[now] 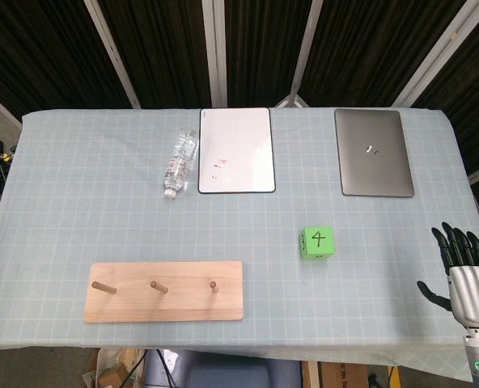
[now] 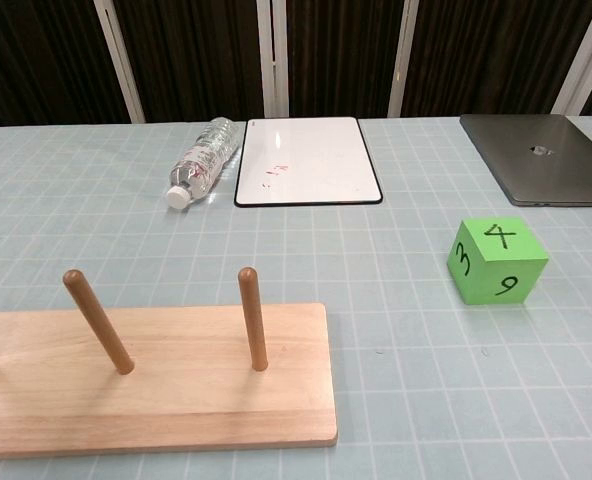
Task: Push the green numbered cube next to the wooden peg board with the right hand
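Resting on the checked tabletop (image 1: 61, 178): green numbered cube (image 1: 315, 242), a 4 on its top face, standing well to the right of the wooden peg board (image 1: 164, 291) and apart from it. Chest view adds the cube's side faces, marked 3 and 9; head view shows only the top numeral clearly.

Peg board: flat, near the front edge, three pegs upright in the head view; chest view shows most of it, cut off at the left.

Right robot hand (image 1: 466, 267): at the right edge of the tabletop, fingers spread and extended, holding nothing, clear of the cube. Seen in head view only.

Left robot hand: only a dark tip at the left edge of the head view; cannot tell its state.

Far side: plastic water bottle (image 1: 179, 164) lying down, just beside a whiteboard (image 1: 235, 150); closed grey laptop (image 1: 373, 152) further right.
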Controlling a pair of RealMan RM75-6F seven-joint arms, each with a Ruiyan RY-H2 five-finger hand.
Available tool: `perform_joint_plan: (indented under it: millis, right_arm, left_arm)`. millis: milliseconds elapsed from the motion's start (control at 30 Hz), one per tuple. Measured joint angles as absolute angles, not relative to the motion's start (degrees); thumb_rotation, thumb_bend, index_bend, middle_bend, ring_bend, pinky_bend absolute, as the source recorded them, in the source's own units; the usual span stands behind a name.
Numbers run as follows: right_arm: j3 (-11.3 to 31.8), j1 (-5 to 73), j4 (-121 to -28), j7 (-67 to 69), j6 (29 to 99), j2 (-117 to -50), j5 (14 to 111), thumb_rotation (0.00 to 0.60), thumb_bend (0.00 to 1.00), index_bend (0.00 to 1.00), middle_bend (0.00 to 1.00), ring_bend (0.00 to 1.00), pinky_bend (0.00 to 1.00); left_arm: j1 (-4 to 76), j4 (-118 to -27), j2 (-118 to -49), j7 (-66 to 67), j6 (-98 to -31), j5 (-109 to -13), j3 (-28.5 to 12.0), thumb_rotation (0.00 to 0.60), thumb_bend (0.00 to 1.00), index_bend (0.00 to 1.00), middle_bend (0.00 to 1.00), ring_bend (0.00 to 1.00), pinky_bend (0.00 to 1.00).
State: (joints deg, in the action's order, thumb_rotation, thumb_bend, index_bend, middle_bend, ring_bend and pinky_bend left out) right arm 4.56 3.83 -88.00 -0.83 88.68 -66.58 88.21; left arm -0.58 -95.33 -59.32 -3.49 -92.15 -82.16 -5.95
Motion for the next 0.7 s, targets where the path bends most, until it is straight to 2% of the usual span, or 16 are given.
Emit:
perform_joint_plan:
  millis: [567, 700]
  right_arm:
    - [3.4, 4.0, -89.9, -1.1, 86.3, -65.1, 87.8, 0.6, 0.2, 0.0, 0.02, 0.02, 0.0]
    - [3.0, 4.2, -90.1, -0.8, 85.5, -64.8, 88.3, 0.6, 0.2, 0.0, 0.02, 0.02, 0.0]
  left_arm:
    - [0.0, -95.2, -59.9, -2.4, -91.3, -82.7, -5.8, 0.6, 0.31, 0.1, 0.0, 0.0, 0.0]
    - [-0.4, -95.3, -59.9, -2.9, -92.9, -83.5, -5.8, 0.6, 0.31, 0.1, 0.0, 0.0, 0.0]
